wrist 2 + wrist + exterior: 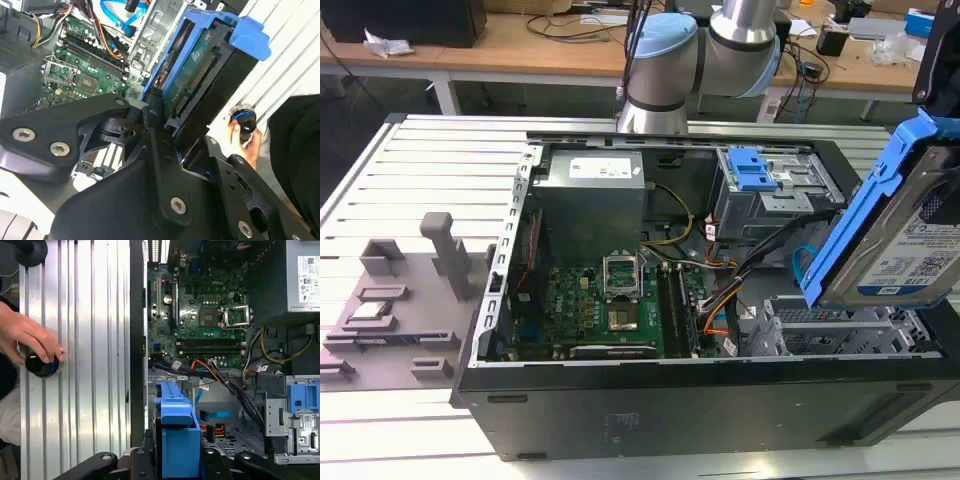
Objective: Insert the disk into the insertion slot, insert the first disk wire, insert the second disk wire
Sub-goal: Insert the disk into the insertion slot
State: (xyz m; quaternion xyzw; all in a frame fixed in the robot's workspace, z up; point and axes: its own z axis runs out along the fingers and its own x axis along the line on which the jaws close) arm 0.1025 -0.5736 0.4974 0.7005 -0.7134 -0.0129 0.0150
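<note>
Disk (920,250) hung in the air over the open computer case (720,420), tilted on edge; the gripper (176,461) had its jaws closed across the disk's thickness, one on each broad face, so the drive sat clamped between them. Its white-labelled face showed in the exterior view; its green circuit-board face showed in the second wrist view.

Below the gripper, under the disk's lower end and apart from it, lay the insertion slot (840,325), the low perforated grey bay; the disk was not yet in it. Beyond the slot stood the taller cage with a blue latch (757,170); loose orange and blue cables (720,297) trailed beside the bay, between it and the motherboard (610,300). Well off to the gripper's side, outside the case, a person's hand (30,335) rested on a small dark knob (42,365) on the ribbed table (95,340).

By its look the drive was dense and rigid, heavy for its bulk and easily hurt by a knock; the bare board and connector pins were no place to press. The smooth plastic carrier would likely flex a little; a grip across the disk's thickness seemed the right hold.
</note>
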